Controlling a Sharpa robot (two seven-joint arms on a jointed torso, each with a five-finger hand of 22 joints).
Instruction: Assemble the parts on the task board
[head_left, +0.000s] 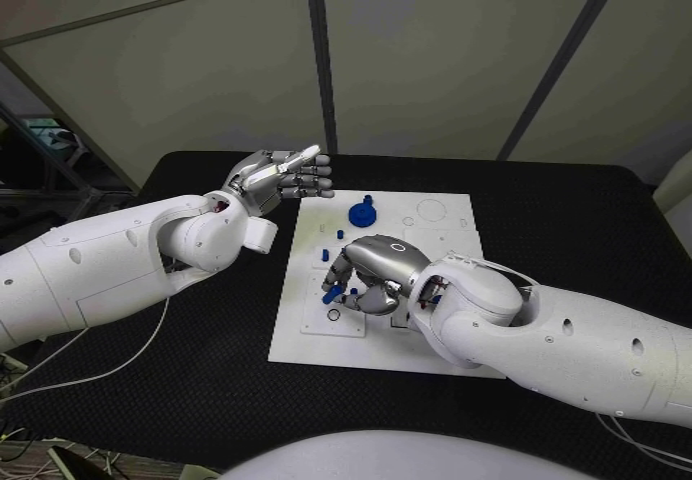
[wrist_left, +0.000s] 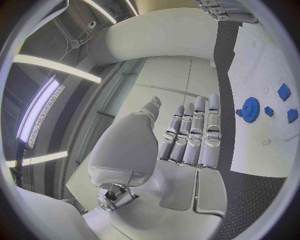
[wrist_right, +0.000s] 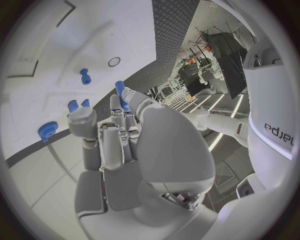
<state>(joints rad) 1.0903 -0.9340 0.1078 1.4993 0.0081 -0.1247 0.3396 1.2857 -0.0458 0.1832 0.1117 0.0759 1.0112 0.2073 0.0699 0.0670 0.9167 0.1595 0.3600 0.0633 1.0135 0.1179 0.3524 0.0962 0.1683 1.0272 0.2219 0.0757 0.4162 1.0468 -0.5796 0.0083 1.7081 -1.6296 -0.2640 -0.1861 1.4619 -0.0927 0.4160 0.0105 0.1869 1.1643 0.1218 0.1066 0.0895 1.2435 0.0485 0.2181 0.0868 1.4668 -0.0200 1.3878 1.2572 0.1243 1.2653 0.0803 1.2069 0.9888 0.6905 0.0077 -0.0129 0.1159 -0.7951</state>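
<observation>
While the right hand (head_left: 378, 275) works well above the near-left part of the board (head_left: 433, 350), it pinches a blue peg (wrist_right: 119, 90) at its fingertips; the peg's far end juts clear of the fingers in the right wrist view. Its long axis appears to run roughly along the fingers, slanting toward the board rather than standing upright, though the exact tilt is hard to read from these views. A ring-shaped hole (wrist_right: 114, 61) lies near the peg's tip, apart from it.

The left hand (head_left: 278, 178) is raised off the board's far-left corner, fingers straight and side by side, holding nothing.

Progress, as judged from the layout: early to middle. A blue gear (head_left: 362, 212) sits on the far part of the board, and another peg (wrist_right: 84, 76) stands near the hole; small blue blocks (wrist_left: 284, 91) lie beside the gear. Whether these are seated or merely lying in place cannot be told. The held peg is not yet inserted, and open recesses (head_left: 430, 209) remain on the board's far side.
</observation>
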